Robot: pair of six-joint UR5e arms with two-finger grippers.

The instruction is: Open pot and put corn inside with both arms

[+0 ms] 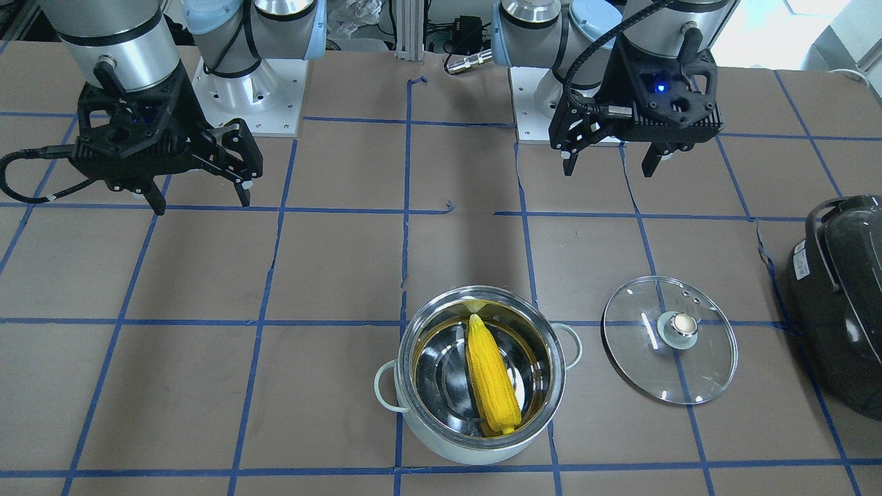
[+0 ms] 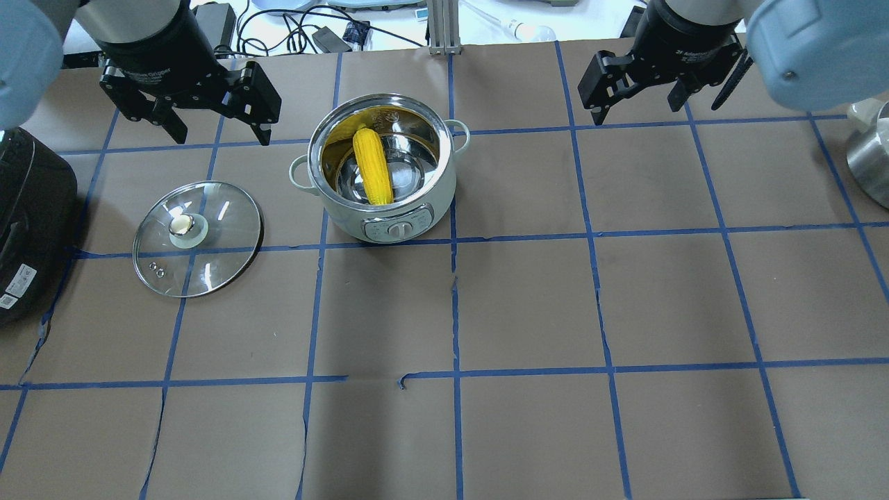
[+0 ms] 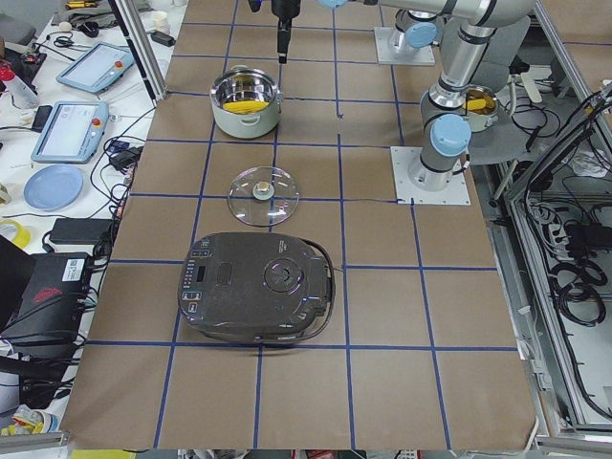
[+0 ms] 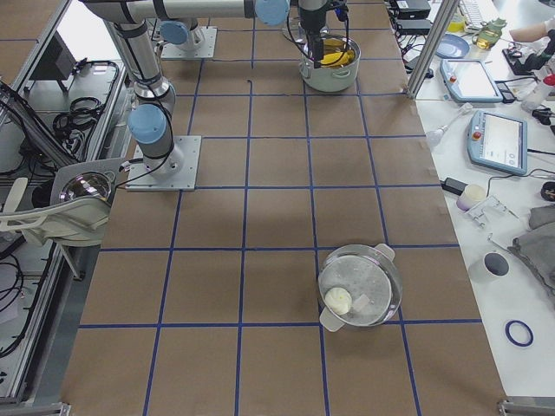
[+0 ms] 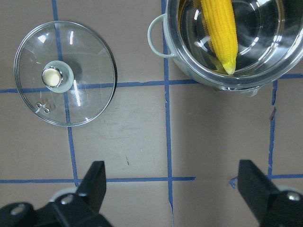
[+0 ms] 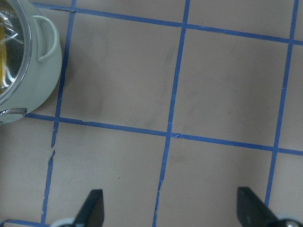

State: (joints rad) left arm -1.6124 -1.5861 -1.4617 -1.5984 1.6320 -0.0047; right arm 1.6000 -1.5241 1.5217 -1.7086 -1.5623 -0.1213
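Observation:
The pot stands open on the table, and the yellow corn lies inside it against the steel wall. They also show in the overhead view as pot and corn. The glass lid lies flat on the table beside the pot, knob up. My left gripper is open and empty, raised above the table behind the lid. My right gripper is open and empty, raised well away from the pot. The left wrist view shows the lid and the corn below the open fingers.
A dark rice cooker sits at the table's end beyond the lid. A second pot with a white thing inside stands near the table's other end. The brown paper with blue tape lines covers the table.

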